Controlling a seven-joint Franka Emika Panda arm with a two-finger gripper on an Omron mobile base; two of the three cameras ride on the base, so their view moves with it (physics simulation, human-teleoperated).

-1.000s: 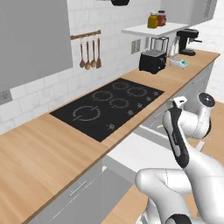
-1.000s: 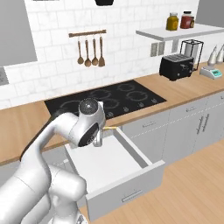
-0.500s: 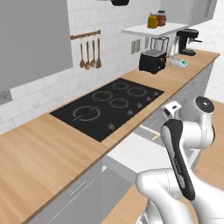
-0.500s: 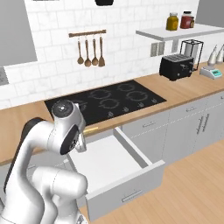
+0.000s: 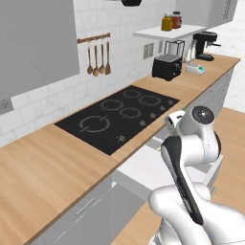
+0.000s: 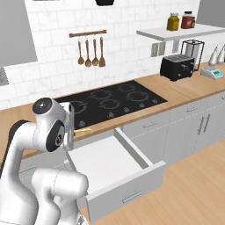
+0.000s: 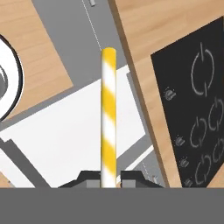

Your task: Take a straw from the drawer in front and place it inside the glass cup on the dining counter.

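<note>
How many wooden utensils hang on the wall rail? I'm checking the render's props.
4: three spoons, and a spatula at the right, all on the rail above the cooktop.

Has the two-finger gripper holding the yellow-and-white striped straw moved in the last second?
Yes. In the right base view the gripper with the straw has swung left and up, from over the open white drawer towards the black cooktop edge.

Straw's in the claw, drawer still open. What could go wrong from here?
1. The straw is pinched at one end by the claw, so most of it sticks out; a swing could knock it against the worktop edge and twist it loose.
2. The drawer juts into the aisle; the base might clip it when driving off.
3. The cup isn't in sight yet, so lining up such a thin, long straw may fail.
</note>
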